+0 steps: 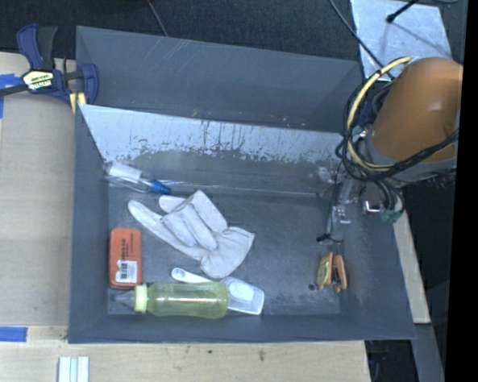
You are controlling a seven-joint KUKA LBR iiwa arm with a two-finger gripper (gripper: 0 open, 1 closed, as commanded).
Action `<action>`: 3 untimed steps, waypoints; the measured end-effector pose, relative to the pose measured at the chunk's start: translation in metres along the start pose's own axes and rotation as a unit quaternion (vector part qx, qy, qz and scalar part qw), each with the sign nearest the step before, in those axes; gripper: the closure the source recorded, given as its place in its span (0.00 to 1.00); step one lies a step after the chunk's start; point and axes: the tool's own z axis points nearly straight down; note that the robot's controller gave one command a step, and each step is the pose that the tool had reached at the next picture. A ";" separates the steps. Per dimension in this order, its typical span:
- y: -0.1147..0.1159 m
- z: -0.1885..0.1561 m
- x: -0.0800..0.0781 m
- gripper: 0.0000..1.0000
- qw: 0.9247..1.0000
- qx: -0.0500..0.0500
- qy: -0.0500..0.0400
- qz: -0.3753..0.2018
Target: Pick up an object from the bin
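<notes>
My gripper (pixel 337 215) hangs low at the bin's right side, below the arm's orange dome. Its two fingertips are the small brown and yellow pieces (pixel 331 273), slim and upright in the view. I see no contact with any object. To the left, in the middle of the bin, is a white glove (pixel 197 231), well apart from the gripper.
Along the front wall lies a pale green bottle (pixel 183 299) with a white plastic scoop (pixel 231 290) beside it. An orange-red box (pixel 125 257) sits front left. A clear tube with a blue cap (pixel 135 177) is at the back left.
</notes>
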 end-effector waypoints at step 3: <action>0.069 0.044 -0.018 0.00 1.000 -0.002 0.002 -0.021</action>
